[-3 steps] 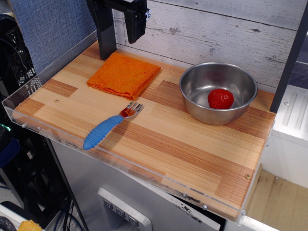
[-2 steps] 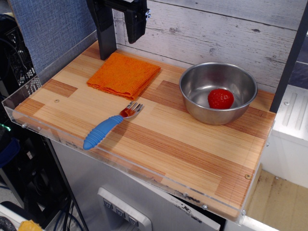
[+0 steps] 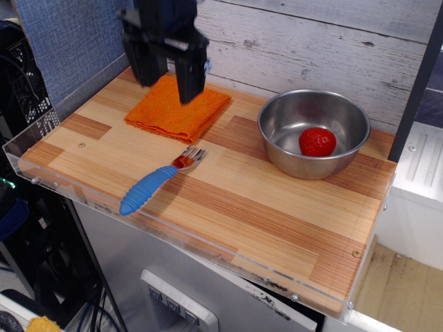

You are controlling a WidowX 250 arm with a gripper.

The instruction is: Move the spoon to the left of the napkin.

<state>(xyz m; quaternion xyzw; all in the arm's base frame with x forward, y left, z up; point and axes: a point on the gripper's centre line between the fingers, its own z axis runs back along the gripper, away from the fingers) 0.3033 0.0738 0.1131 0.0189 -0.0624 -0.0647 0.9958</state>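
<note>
One hand [image 3: 166, 81] blurred, fingers apart, empty | hides part of napkin [image 3: 173, 111] | spoon [image 3: 158, 181] fully visible

- The gripper [image 3: 167, 77] has come down and forward from its earlier spot high against the back wall; its two dark fingers [image 3: 190, 77] now hang wide apart, low over the napkin [image 3: 173, 111].
- Its picture is motion-blurred, where before it was sharp.
- The napkin's back edge, earlier clear of the fingers, now lies behind them.

spoon [image 3: 158, 180] lies before napkin [image 3: 178, 106]; bowl [image 3: 313, 133] right, holding strawberry [image 3: 318, 142].
</note>
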